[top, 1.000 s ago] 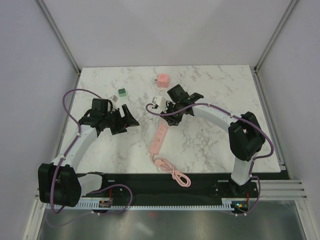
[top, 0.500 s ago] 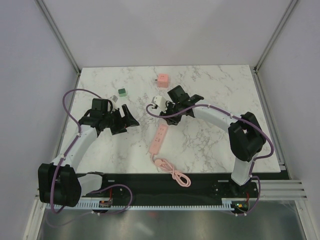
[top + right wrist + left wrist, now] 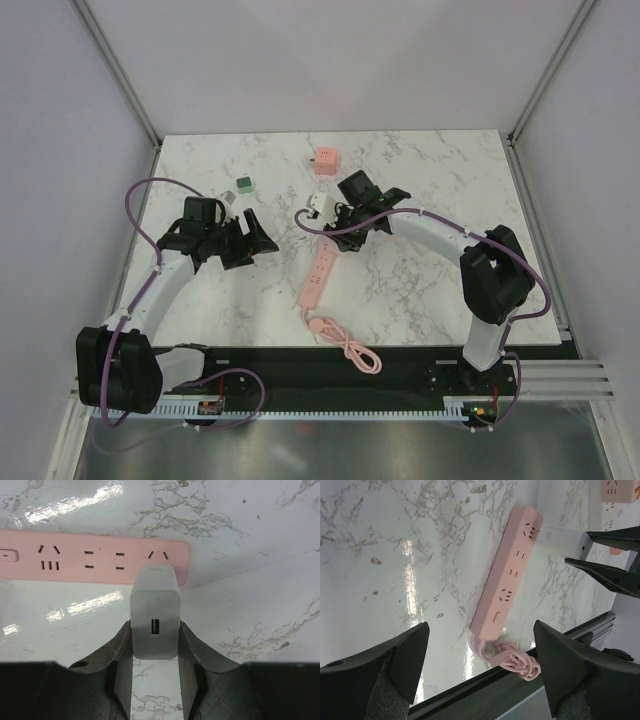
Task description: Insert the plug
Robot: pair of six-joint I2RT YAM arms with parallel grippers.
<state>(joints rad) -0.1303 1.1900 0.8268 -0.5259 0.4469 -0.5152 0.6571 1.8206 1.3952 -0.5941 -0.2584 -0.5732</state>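
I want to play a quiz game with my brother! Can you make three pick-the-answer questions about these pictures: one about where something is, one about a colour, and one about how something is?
1. Where is the white plug?
A. Pushed into a socket
B. Between the fingers of the right gripper
C. On the floor

2. What colour is the power strip?
A. Blue
B. Yellow
C. Pink

3. How is the left gripper?
A. Open and holding nothing
B. Shut tight
C. Holding a cube

Answers:
1. B, because the right wrist view shows a finger pressed on each side of the plug.
2. C, because the strip looks pink in every view.
3. A, because the left wrist view shows its fingers wide apart, gripping nothing.
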